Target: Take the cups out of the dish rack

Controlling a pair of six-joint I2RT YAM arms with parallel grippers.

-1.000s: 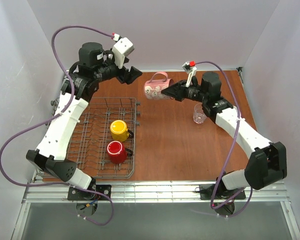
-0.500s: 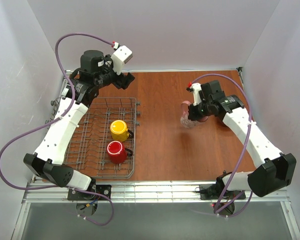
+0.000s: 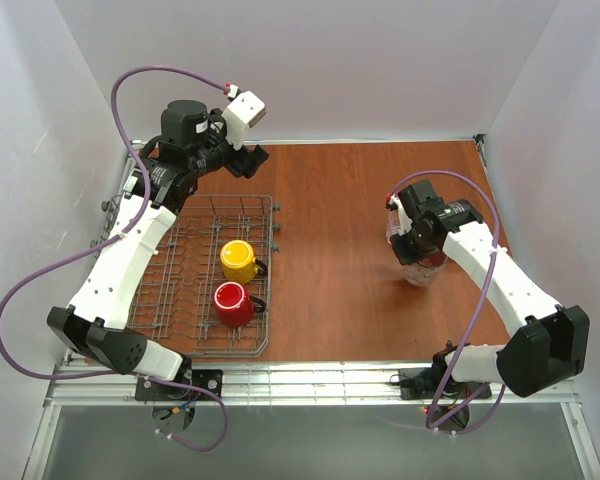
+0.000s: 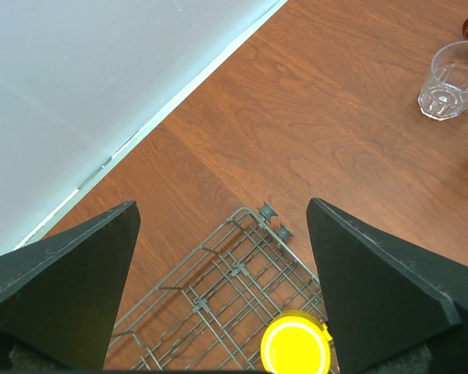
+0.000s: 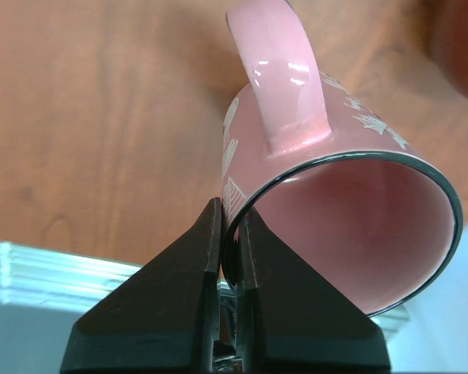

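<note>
The grey wire dish rack [image 3: 185, 255] lies at the left and holds a yellow mug [image 3: 238, 260] and a red mug [image 3: 232, 304], both upside down. My left gripper [image 3: 250, 158] hangs open and empty above the rack's far right corner. In its wrist view [image 4: 222, 206] I see the rack [image 4: 210, 284], the yellow mug [image 4: 296, 345] and the clear glass tumbler [image 4: 450, 80]. My right gripper [image 5: 230, 214] is shut on the rim of the pink mug [image 5: 335, 195], low over the table. From above, the right wrist hides most of the pink mug [image 3: 420, 270]. The tumbler [image 3: 393, 232] stands just beside it.
The brown wooden table [image 3: 330, 260] is walled in by white panels at the back and both sides. A metal rail [image 3: 310, 380] runs along the near edge by the arm bases.
My right gripper has carried the pink mug from the middle back to the right and down, next to the glass tumbler. My left gripper has drawn back a little to the left.
</note>
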